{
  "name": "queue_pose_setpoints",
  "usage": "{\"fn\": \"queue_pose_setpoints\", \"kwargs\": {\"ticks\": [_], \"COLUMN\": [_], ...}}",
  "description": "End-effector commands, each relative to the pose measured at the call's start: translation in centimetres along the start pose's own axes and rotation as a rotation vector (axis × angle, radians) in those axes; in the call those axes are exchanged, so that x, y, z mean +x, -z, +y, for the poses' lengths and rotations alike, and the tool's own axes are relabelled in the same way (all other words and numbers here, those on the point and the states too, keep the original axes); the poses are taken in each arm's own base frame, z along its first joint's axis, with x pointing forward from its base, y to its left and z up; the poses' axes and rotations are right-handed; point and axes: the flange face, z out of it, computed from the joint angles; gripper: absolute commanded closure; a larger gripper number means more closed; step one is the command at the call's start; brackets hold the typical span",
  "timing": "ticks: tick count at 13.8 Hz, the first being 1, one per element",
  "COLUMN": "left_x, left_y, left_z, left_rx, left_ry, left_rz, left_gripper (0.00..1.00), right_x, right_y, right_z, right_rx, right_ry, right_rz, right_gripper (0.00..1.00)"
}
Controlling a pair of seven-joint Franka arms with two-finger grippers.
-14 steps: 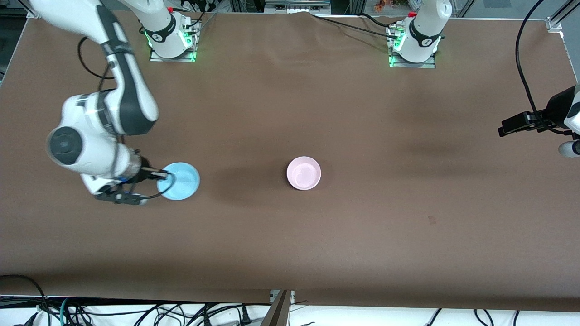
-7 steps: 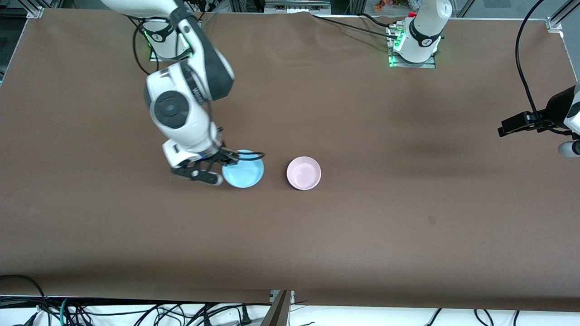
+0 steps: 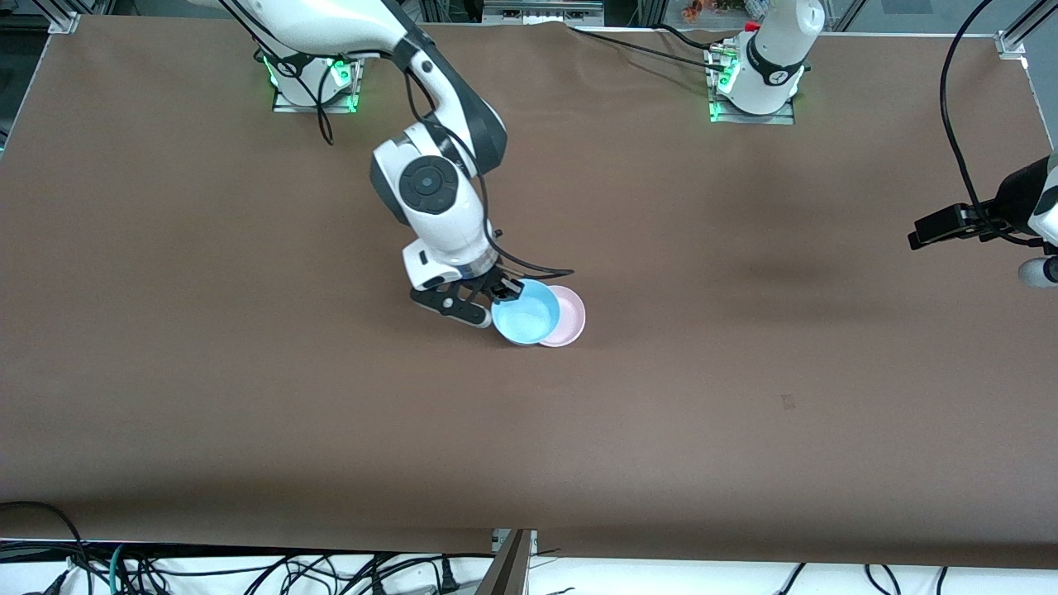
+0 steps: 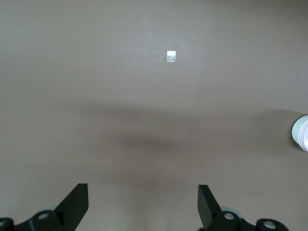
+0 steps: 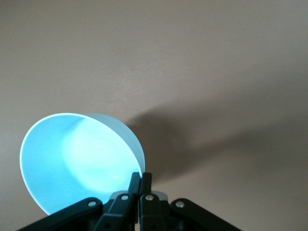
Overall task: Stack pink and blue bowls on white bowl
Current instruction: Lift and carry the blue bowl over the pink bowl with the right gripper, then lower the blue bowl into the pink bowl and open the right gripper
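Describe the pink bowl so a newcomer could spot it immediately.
Start at the brown table and go to its middle, where the right arm reaches down. The right tool holds the blue bowl by its rim, up over the pink bowl. The pink one is the pale bowl on the table, partly covered by the blue.

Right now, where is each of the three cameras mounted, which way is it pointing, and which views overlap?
Front view: high across the table, facing both bases; shows the right hand holding the light blue plastic bowl over the pale pink plastic bowl.
Left wrist view: on the waiting left arm, facing the brown table; its open left hand shows.
Right wrist view: facing down past its shut fingers pinching the blue bowl's rim.
Shared: front and right wrist views both show the blue bowl.
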Motion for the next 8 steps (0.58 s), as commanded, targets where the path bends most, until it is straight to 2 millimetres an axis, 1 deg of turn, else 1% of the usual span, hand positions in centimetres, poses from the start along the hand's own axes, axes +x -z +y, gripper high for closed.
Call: {"fn": "queue_pose_setpoints", "kwargs": {"ticks": [1, 2, 4, 8], "left_x": [-0.1, -0.1, -0.1, -0.1], "left_y": [0.3, 0.3, 0.3, 0.3], "left_z": [0.1, 0.1, 0.1, 0.1], "left_rx": [0.013, 0.013, 0.013, 0.013], "left_ry": [0.006, 0.006, 0.006, 0.006], "left_rz": [0.002, 0.002, 0.002, 0.002], "left_gripper": [0.00, 0.00, 0.00, 0.00], "right_x": [-1.1, -1.6, -1.7, -2.5], "right_y": [-0.9, -1.0, -1.8, -4.2], "right_z": [-1.6, -1.8, -1.9, -2.5], "right_rx": [0.030, 0.029, 0.034, 0.079], "right_ry": [-0.037, -0.041, -0.042, -0.063], "right_rz": [0.006, 0.004, 0.004, 0.017], "right_gripper": [1.00, 1.00, 1.00, 1.00]}}
